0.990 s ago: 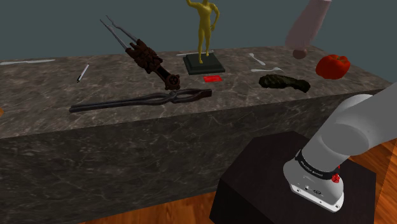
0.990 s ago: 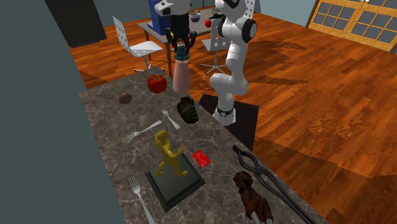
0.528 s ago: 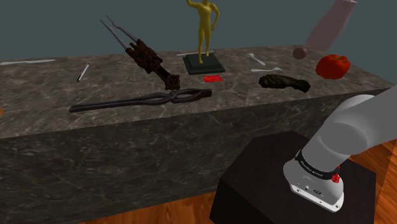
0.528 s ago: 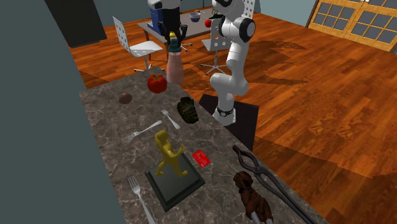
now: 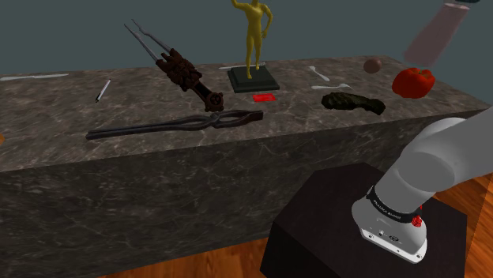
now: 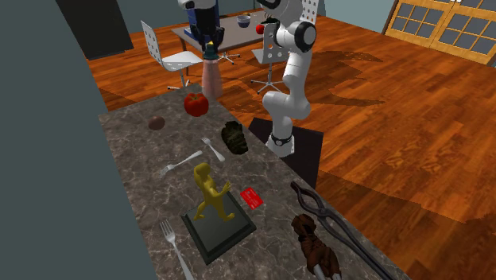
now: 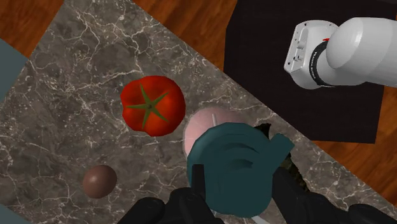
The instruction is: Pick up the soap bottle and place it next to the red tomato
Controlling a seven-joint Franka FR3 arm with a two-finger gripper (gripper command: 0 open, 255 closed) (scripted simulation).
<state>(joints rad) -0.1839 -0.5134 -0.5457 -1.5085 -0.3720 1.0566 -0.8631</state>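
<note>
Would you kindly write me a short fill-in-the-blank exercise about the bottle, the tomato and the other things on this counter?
The jaws clasp the soap bottle by its ____ pump top.
The tomato on the marbled counter is ____.
The small ball near the tomato is ____.
The figurine on the dark base is ____.
Missing words: teal; red; brown; yellow.

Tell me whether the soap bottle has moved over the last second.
Yes. In the shoulder view the soap bottle has swung rightward, from over the small brown ball to above the red tomato.
</note>
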